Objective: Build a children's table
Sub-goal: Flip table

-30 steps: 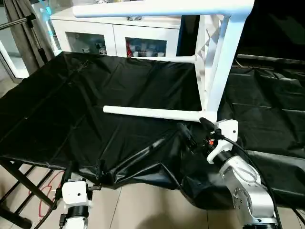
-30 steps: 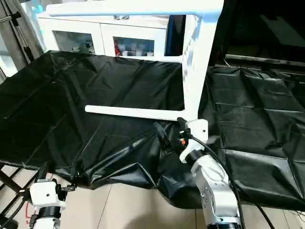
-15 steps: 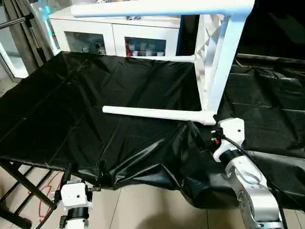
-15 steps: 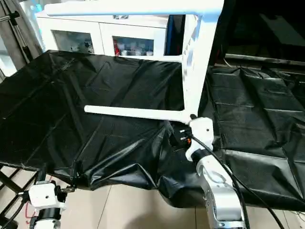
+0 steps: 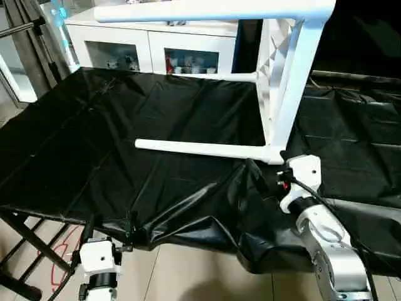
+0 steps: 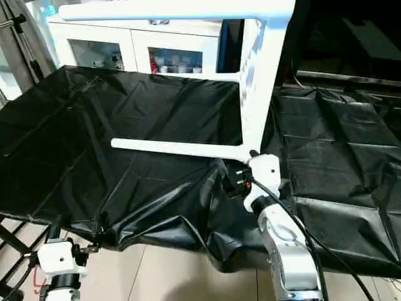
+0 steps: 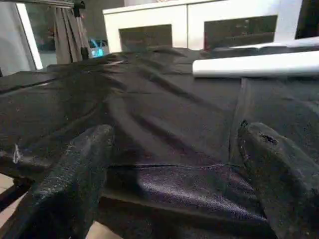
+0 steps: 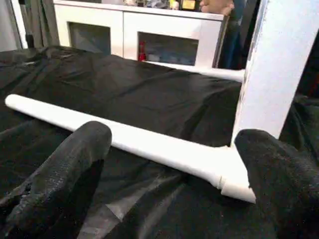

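Note:
The children's table lies on its side on a black cloth (image 5: 125, 125). Its white tabletop (image 5: 285, 81) stands on edge at the right, ribbed underside facing left. The legs point left: one near leg (image 5: 200, 149) rests on the cloth, one (image 5: 213, 11) runs across the top, and a far one (image 5: 233, 77) lies behind. My right gripper (image 5: 264, 177) is open just in front of where the near leg (image 8: 149, 144) meets the tabletop (image 8: 279, 64), not touching it. My left gripper (image 5: 109, 222) is open and empty, low at the cloth's front edge (image 7: 169, 164).
A white cabinet (image 5: 156, 44) with glass doors stands behind the work surface. The black cloth hangs in folds over the front edge, above a tiled floor (image 5: 188, 276). A dark metal frame (image 5: 19, 235) stands at the lower left.
My right gripper has swung right and closer to the tabletop's lower corner, its wrist turned. The left gripper and the table have stayed put.

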You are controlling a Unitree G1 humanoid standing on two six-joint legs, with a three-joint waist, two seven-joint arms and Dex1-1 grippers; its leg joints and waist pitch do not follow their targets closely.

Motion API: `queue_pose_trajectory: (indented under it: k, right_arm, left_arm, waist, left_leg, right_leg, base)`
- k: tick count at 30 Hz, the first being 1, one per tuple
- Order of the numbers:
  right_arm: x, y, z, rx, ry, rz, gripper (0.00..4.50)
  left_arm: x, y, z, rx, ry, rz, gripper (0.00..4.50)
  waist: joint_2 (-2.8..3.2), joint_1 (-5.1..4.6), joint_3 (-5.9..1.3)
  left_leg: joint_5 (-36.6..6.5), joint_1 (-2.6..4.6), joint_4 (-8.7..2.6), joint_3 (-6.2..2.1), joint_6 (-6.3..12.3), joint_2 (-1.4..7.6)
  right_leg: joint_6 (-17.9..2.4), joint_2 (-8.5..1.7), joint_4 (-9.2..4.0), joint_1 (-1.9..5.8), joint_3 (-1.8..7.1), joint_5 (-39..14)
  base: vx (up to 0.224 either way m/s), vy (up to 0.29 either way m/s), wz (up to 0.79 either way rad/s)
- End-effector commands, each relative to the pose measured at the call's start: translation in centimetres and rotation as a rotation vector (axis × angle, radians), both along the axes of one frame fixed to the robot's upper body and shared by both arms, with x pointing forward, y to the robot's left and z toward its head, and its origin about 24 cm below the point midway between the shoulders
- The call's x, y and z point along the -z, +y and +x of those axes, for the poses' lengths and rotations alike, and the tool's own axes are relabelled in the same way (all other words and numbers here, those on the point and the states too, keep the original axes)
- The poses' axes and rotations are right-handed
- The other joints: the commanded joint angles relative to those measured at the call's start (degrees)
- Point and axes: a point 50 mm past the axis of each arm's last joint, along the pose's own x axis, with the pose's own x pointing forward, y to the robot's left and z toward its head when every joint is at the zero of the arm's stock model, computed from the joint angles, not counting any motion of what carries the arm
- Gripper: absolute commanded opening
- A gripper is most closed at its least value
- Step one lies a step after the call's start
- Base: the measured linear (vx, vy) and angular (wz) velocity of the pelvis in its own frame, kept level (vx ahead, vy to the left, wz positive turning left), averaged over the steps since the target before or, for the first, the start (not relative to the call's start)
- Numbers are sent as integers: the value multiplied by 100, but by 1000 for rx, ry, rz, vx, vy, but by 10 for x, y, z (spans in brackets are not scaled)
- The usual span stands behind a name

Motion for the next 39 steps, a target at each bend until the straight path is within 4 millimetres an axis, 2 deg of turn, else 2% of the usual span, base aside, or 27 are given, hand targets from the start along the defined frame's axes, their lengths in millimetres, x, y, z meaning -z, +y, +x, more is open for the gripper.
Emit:
queue_pose_trajectory:
  k: [1,8,9,10,11,14,20,27,39]
  right_arm:
    - [-4,-1,0,5,-11,-5,450]
    - [-4,-1,0,5,-11,-5,450]
    - [-4,0,0,11,-10,-12,450]
    - [-4,0,0,11,-10,-12,450]
    - [-4,0,0,11,-10,-12,450]
    - [-4,0,0,11,-10,-12,450]
    - [-4,0,0,11,-10,-12,450]
    - [-4,0,0,11,-10,-12,450]
    - [-4,0,0,11,-10,-12,450]
  left_arm:
    - [-159,-45,118,499,-219,-37,444]
    - [-159,-45,118,499,-219,-37,444]
    - [-158,-45,119,498,-223,-36,444]
    - [-158,-45,119,498,-223,-36,444]
    - [-158,-45,119,498,-223,-36,444]
    - [-158,-45,119,498,-223,-36,444]
    - [-158,-45,119,498,-223,-36,444]
    - [-158,-45,119,498,-223,-36,444]
    - [-158,-45,119,498,-223,-36,444]
  waist:
    - [-40,-19,-106]
    - [-39,-18,-102]
    - [-186,-36,-94]
    - [-90,-6,-118]
    - [-112,-19,-78]
    - [-95,-20,-95]
    - [-120,-14,-106]
    - [-123,-14,-90]
    - [-120,-15,-90]
  left_leg:
    - [-1392,-8,-530,-23,166,186]
    - [-1410,-6,-535,-21,156,189]
    - [-1403,-15,-528,1,197,191]
    - [-1304,-9,-537,-27,178,198]
    - [-1420,-4,-545,-5,190,191]
    - [-1423,2,-553,-11,144,203]
    - [-1318,6,-534,6,167,204]
    - [-1434,7,-551,21,127,213]
    - [-1408,10,-560,23,107,217]
  right_leg:
    - [-631,-193,-481,31,113,-147]
    - [-612,-196,-485,29,114,-166]
    - [-589,-186,-503,36,114,-200]
    - [-616,-211,-454,40,114,-139]
    - [-586,-197,-501,14,114,-299]
    - [-575,-198,-497,18,117,-301]
    - [-576,-194,-474,22,117,32]
    - [-555,-195,-497,11,122,-219]
    - [-528,-193,-499,7,122,-152]
  base:
    - [0,0,0]
    - [0,0,0]
    - [0,0,0]
    - [0,0,0]
    - [0,0,0]
    - [0,0,0]
    - [0,0,0]
    - [0,0,0]
    - [0,0,0]
